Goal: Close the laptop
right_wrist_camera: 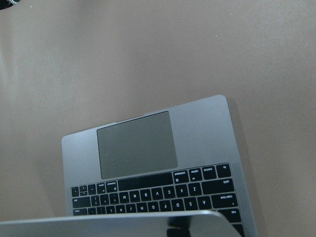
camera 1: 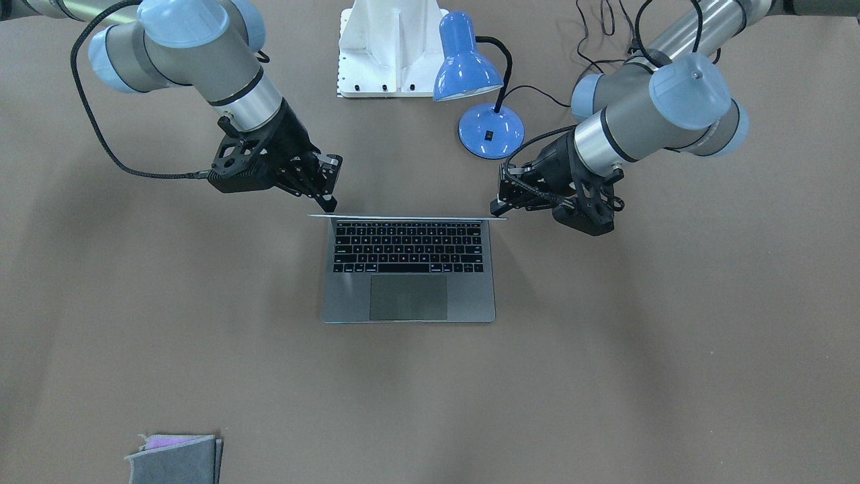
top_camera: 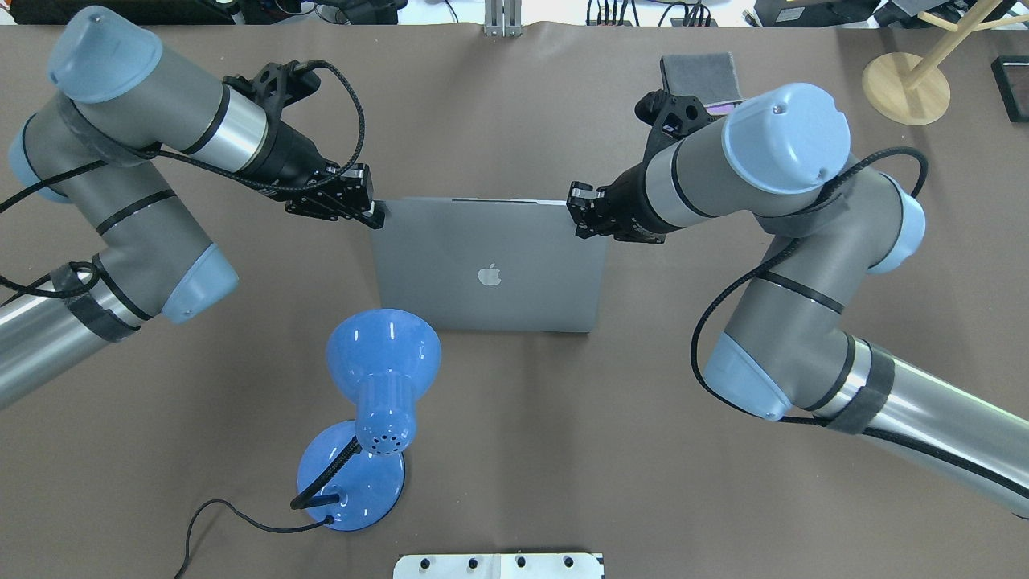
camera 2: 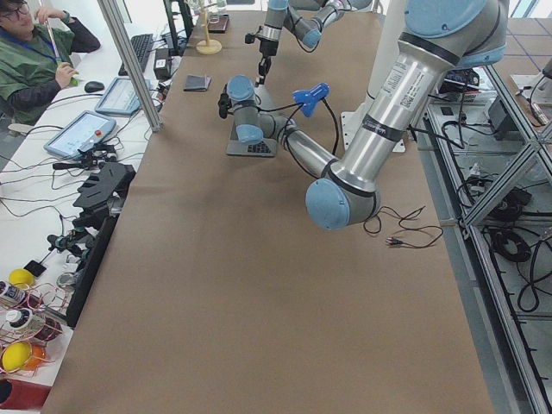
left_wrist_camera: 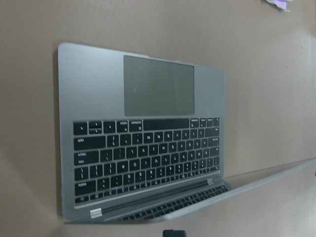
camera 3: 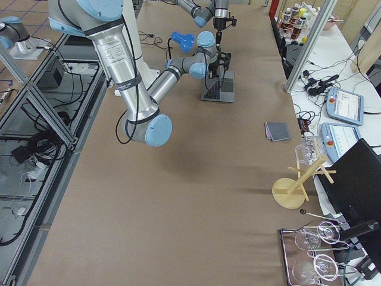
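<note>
The space-grey laptop point(camera 1: 470, 296) stands open in the middle of the table, its lid about upright. From overhead I see the lid's back with the apple logo point(top_camera: 489, 275). My left gripper point(top_camera: 375, 215) sits at the lid's top corner on my left, fingers together, touching or almost touching the edge; it also shows in the front view point(camera 1: 498, 205). My right gripper point(top_camera: 580, 222) sits at the other top corner, fingers together, and also shows in the front view point(camera 1: 329, 203). Both wrist views look down over the lid at the keyboard point(left_wrist_camera: 143, 158) and the trackpad point(right_wrist_camera: 137, 144).
A blue desk lamp point(top_camera: 383, 354) stands just behind the lid on my left, its cable trailing back. The white robot base point(camera 1: 390, 47) is behind it. A folded grey cloth point(top_camera: 698, 74) lies far right, near a wooden stand point(top_camera: 904, 76).
</note>
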Controlling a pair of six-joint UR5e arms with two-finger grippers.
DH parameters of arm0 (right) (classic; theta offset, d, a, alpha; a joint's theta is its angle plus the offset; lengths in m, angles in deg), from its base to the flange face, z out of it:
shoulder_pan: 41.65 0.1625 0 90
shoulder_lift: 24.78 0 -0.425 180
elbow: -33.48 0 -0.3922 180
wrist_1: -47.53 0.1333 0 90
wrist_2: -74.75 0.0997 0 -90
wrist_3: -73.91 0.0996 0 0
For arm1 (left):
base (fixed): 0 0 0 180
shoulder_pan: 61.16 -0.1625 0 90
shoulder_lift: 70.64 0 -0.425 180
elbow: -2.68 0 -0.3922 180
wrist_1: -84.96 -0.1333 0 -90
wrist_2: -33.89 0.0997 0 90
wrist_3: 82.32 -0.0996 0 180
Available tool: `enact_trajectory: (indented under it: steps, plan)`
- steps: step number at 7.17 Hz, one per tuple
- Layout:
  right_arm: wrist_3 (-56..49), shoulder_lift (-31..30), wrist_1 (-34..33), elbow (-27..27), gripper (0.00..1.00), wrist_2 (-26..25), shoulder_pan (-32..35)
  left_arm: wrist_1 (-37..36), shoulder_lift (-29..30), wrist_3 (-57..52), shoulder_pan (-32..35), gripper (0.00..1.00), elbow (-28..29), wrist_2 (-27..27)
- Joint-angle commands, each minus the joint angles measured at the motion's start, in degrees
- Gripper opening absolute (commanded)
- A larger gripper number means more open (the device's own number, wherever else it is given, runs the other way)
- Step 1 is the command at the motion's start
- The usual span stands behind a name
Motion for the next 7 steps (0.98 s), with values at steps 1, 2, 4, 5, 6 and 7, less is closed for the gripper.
enact_trajectory:
  steps: [1, 2, 4, 5, 6, 7]
  plan:
    - [-0.7, 3.0, 0.1, 5.3, 0.0, 0.0, 1.3, -1.3, 3.3, -1.0, 0.3, 0.0, 4.1, 2.4]
    - [-1.4, 3.6, 0.2, 7.6, 0.0, 0.0, 1.8, -1.2, 4.7, -1.1, 0.2, 0.0, 6.1, 3.7]
    - [-1.5, 6.0, 0.2, 12.0, 0.0, -0.1, 2.3, -1.2, 6.4, -1.9, 0.2, 0.0, 9.3, 5.1]
    - [-1.5, 6.9, 0.3, 14.3, 0.0, -0.1, 2.3, -1.2, 6.6, -3.2, 0.1, 0.0, 10.9, 6.8]
    - [-1.5, 7.6, 0.5, 16.5, 0.0, -0.3, 2.3, -1.2, 7.9, -3.2, 0.0, 0.0, 13.1, 8.3]
    - [-1.5, 8.4, 0.6, 18.4, 0.0, -0.3, 2.3, -1.2, 9.1, -3.2, -0.7, 0.0, 15.2, 10.3]
